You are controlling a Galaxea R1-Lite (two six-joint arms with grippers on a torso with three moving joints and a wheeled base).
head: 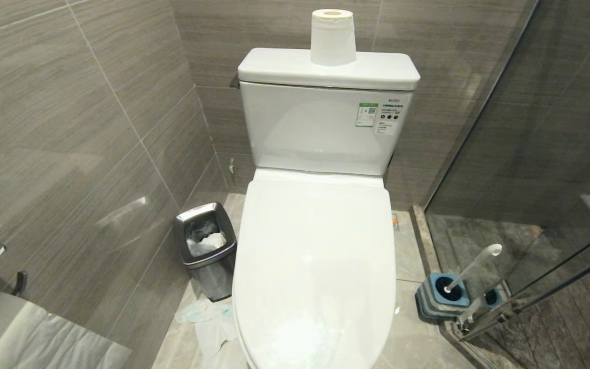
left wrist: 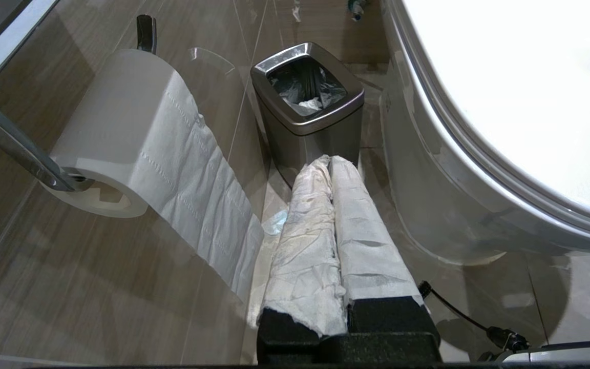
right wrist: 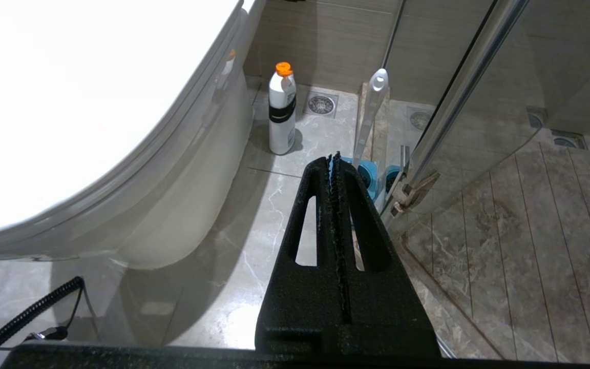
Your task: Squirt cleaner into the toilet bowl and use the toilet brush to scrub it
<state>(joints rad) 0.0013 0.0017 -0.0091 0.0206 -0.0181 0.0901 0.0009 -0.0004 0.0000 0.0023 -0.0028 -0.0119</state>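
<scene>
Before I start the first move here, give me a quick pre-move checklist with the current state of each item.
1. Toilet bowl reachable: not ok, the lid is down over it.
2. Toilet brush available: ok, it stands in its blue-and-grey holder on the floor on the robot's right, beside the glass shower door.
3. Cleaner at hand: cannot tell; a white bottle with an orange cap stands on the floor beside the toilet base, its contents unreadable.
4. Left gripper free: ok, jaws shut and empty, paper-wrapped, pointing at the waste bin.
5. Right gripper free: ok, jaws shut on nothing.
</scene>
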